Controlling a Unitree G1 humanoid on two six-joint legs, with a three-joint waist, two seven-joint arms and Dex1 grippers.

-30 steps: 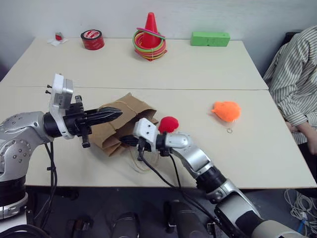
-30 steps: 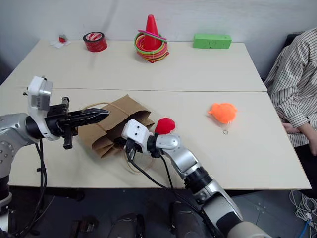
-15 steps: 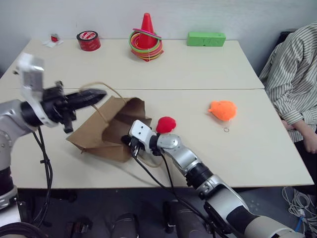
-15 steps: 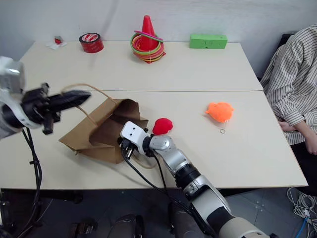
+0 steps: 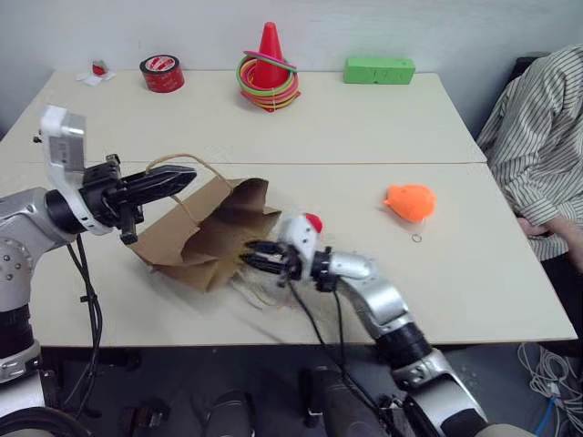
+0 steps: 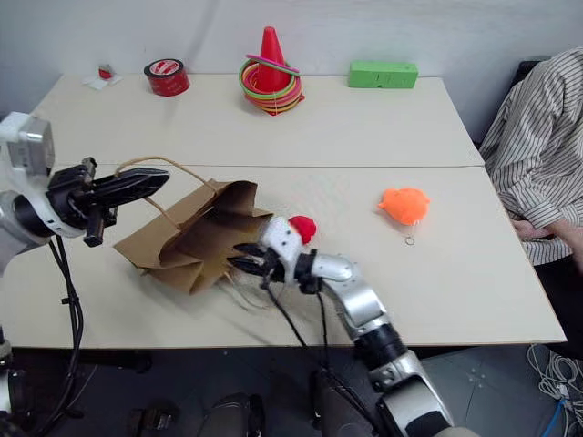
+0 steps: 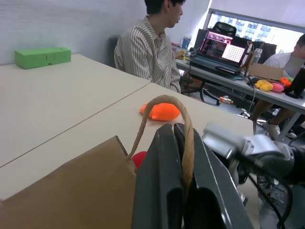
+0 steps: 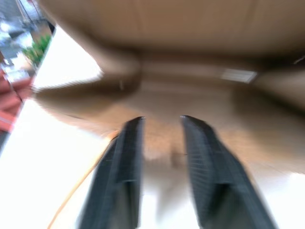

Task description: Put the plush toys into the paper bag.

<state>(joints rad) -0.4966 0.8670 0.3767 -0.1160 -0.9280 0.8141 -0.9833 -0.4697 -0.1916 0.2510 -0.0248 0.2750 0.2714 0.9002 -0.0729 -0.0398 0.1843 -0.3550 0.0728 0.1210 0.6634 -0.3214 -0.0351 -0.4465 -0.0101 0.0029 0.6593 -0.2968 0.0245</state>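
The brown paper bag [image 5: 202,244] lies on its side at the table's front left, mouth toward the right. My left gripper [image 5: 182,175] is shut on its upper string handle [image 7: 187,138], holding the mouth up. Just outside the mouth, my right gripper [image 5: 258,259] points into it, its fingers [image 8: 127,157] apart with nothing between them. The red plush toy [image 6: 304,225] sits on the table right behind my right wrist, partly hidden by it. Farther right lies the orange plush toy [image 5: 412,200], apart from both grippers.
A person in a striped shirt [image 5: 547,137] sits at the table's right edge. Along the far edge stand a red tape roll [image 5: 162,72], a cone with coloured rings [image 5: 270,66] and a green block [image 5: 379,69]. The bag's other string handle [image 5: 258,293] trails under my right gripper.
My left gripper lifted the handle and the bag's mouth rose open. My right gripper, shut at the bag's lower edge before, drew back to the right and opened.
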